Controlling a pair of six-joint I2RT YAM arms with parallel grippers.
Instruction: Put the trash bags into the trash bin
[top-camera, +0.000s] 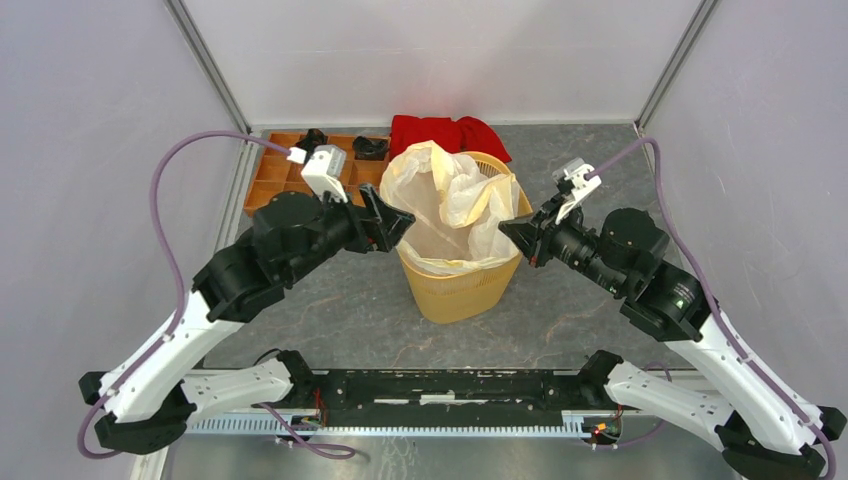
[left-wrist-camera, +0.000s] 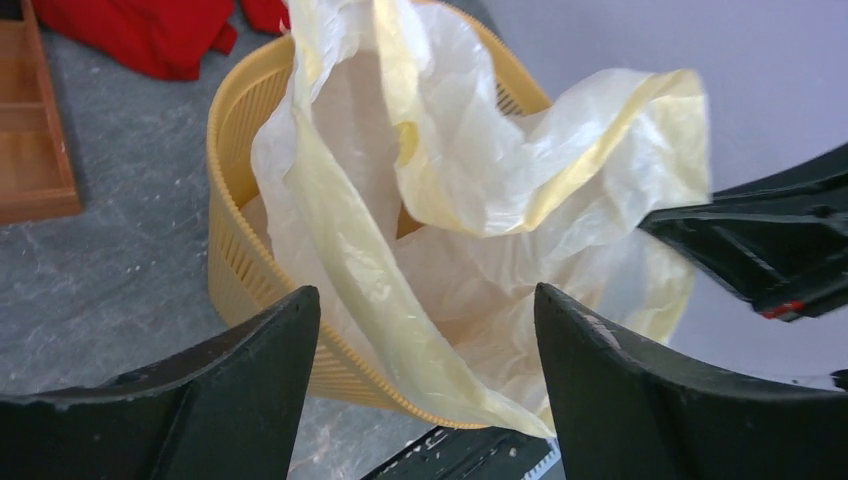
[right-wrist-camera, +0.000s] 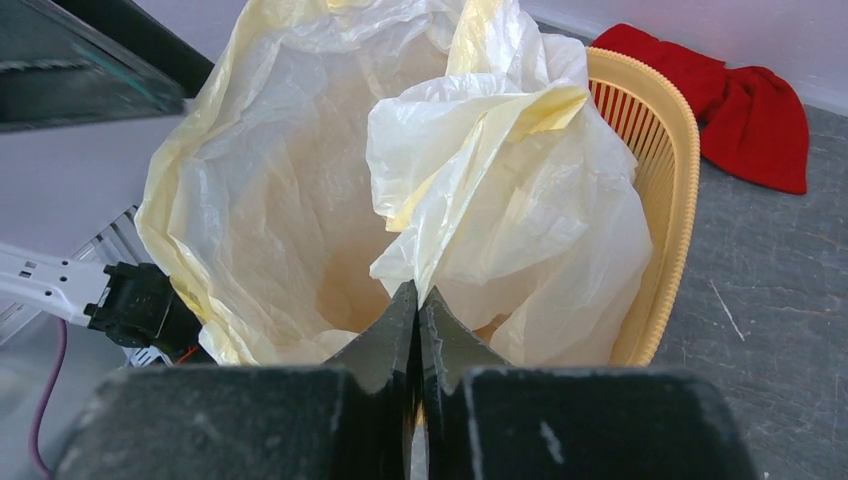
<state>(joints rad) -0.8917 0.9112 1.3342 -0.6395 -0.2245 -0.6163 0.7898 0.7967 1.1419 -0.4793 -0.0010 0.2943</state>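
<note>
One trash bag (top-camera: 452, 200) sits inside the one trash bin (top-camera: 462, 290), its crumpled mouth billowing above the rim and one flap drawn toward the bin's right side. There the right gripper (top-camera: 505, 229) reaches in level from a bent arm, jaws pressed together on a fold of the bag, while at the bin's left rim the left gripper (top-camera: 393, 222) points inward, jaws spread wide and gripping nothing. Behind the bin lies one red cloth (top-camera: 447, 134), and to its back left one wooden tray (top-camera: 272, 180).
</note>
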